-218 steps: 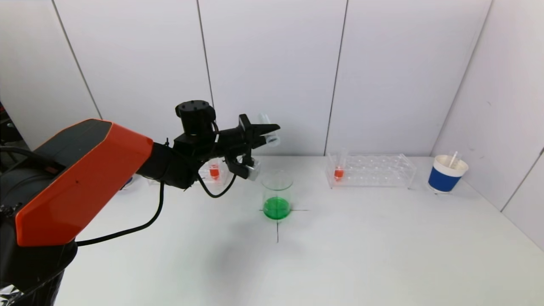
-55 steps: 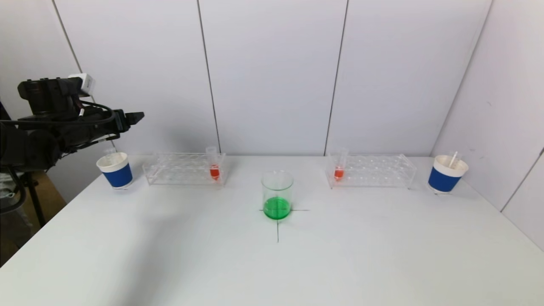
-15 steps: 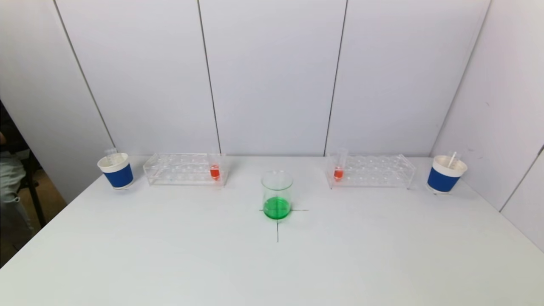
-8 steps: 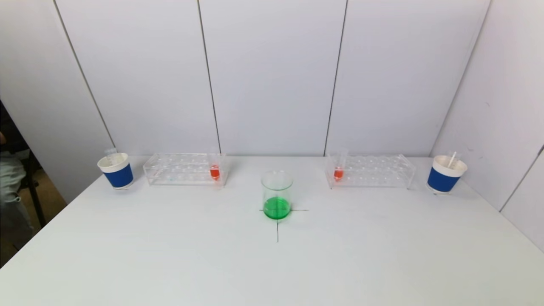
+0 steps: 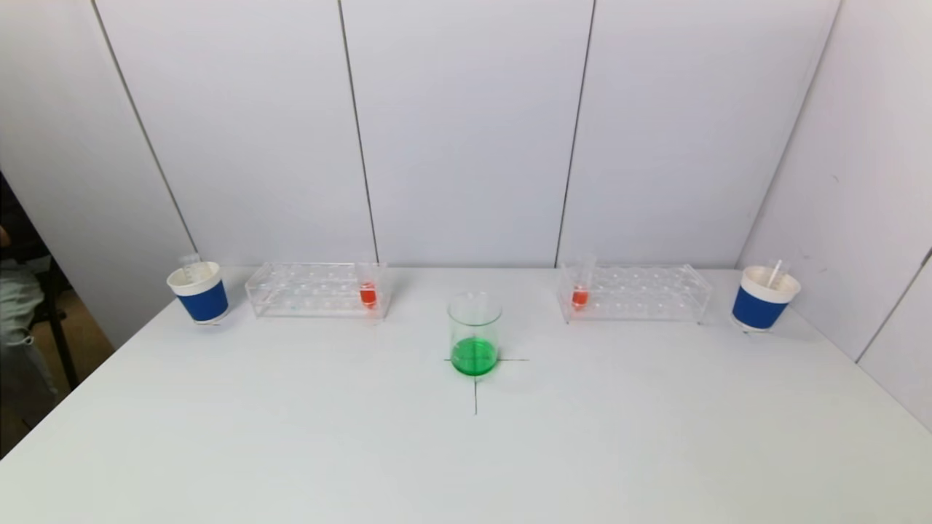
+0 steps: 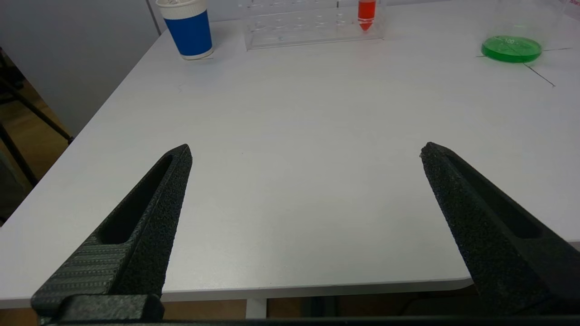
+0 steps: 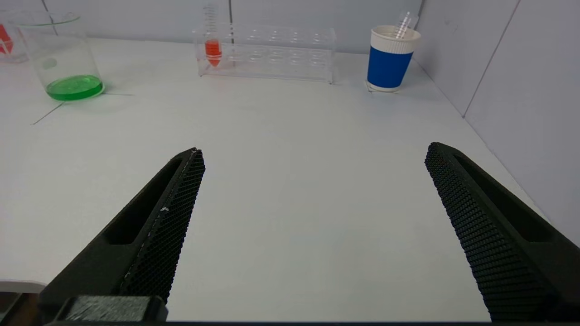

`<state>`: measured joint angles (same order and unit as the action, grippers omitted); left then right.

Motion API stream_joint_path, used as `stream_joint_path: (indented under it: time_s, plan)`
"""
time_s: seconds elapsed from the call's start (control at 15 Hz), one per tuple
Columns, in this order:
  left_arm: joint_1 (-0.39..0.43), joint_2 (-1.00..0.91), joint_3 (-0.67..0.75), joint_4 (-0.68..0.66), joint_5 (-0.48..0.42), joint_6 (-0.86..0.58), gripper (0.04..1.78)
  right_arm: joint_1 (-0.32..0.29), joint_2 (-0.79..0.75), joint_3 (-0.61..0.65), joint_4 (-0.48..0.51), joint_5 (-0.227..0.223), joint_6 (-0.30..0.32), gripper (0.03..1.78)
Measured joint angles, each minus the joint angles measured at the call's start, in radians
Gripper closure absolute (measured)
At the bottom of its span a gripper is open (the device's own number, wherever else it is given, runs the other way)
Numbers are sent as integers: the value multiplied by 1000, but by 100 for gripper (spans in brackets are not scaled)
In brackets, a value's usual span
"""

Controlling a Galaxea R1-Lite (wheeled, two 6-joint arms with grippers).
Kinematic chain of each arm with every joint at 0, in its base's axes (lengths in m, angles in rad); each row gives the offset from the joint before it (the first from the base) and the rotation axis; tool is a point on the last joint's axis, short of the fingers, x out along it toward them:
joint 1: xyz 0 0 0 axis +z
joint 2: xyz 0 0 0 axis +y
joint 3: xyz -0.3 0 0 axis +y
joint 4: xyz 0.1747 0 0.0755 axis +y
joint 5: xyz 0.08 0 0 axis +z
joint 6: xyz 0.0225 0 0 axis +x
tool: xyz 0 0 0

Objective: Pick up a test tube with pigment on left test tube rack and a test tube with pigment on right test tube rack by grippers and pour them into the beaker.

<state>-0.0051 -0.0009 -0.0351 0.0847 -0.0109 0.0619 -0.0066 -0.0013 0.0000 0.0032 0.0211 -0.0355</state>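
With green liquid already in the beaker (image 5: 474,333), an orange-filled tube (image 5: 368,290) stands in the rack to its left and another (image 5: 579,291) in the rack to its right, while the left pincer (image 6: 306,151) and right pincer (image 7: 312,151) hang released and empty over the table's (image 5: 466,458) near edge, suggesting more pouring remains.

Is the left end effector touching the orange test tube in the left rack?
Apart: the left wrist view shows the open left end effector far from the orange test tube.
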Motion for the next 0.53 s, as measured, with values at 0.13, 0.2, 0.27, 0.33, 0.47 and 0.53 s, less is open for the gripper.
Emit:
stream_joint_path:
  time_s: [0.13,0.2,0.27,0.33,0.47,0.53]
  plan:
    - [0,0,0,0,0,0,6,0,0,0,-1,-1,6,4]
    - [0,0,0,0,0,0,6,0,0,0,-1,-4,11,4]
    - [0,0,0,0,0,0,6,0,1,0,-2,-14,23,4]
    - [0,0,0,0,0,0,6,0,1,0,-3,-19,33,4]
    - [0,0,0,0,0,0,6,0,1,0,-2,-20,34,4]
    - [0,0,0,0,0,0,6,0,1,0,-2,-20,34,4]
